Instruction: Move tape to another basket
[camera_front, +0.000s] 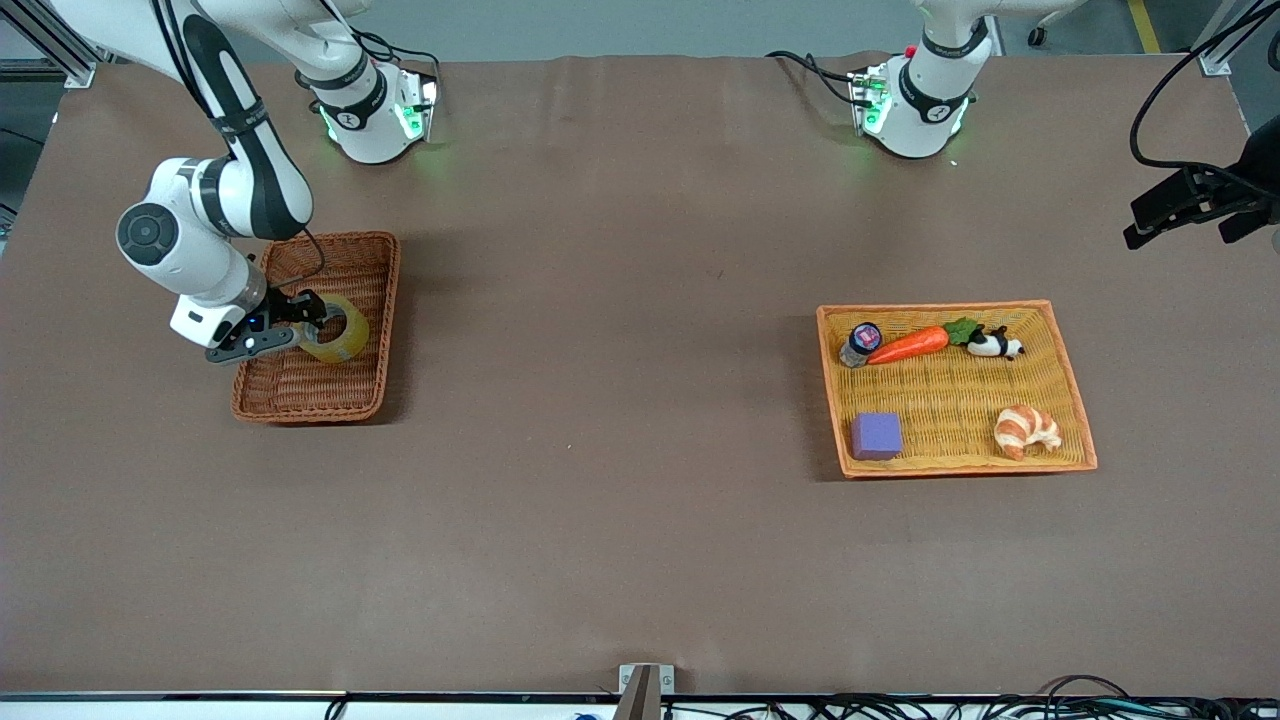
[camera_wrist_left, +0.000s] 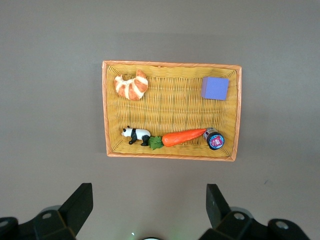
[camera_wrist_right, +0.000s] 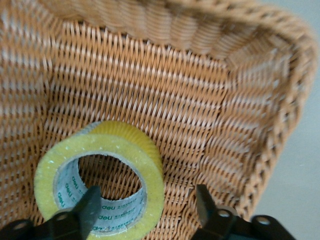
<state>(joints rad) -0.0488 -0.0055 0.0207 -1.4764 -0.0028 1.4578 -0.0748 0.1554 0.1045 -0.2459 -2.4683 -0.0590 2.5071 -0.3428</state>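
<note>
Nearest the cam, a small grey mount (camera_front: 645, 685) is sitting at the table's edge, w/ cables trailing alongside it.

Next up the table, toward the left arm's end, you are looking at the light orange woven tray (camera_front: 830, 400). In it, a purple block (camera_front: 876, 436) and a croissant (camera_front: 1026, 430) are lying along the nearer side, well apart. Along the farther side, a small dark-lidded jar (camera_front: 861, 340), a toy carrot (camera_front: 908, 345) and a panda figure (camera_front: 995, 345) are lying in a row. The jar is touching the carrot's tip and the panda is sitting just beside the carrot's green top.

Task item: the tape (camera_front: 338, 330) is sitting inside the dark reddish-brown wicker basket (camera_front: 300, 390) at the right arm's end of the table. It is lying flat, w/ its open core facing the right wrist cam and printed lettering showing on the grey inner liner.

Right gripper (camera_front: 300, 322): it has just let go of the tape in that basket and is pulling away. Fingers are standing spread and straddling the roll's wall, one in the core opening and the other outside the ring. A gap is showing between the outer finger and the tape. Whether the inner finger is touching the liner, I cannot tell.

Left gripper (camera_wrist_left: 150, 210): the left arm is waiting, w/ the gripper hanging high near the left arm's end of the table and its wrist cam looking down on the tray. Fingers are standing wide apart, gripping nothing.
</note>
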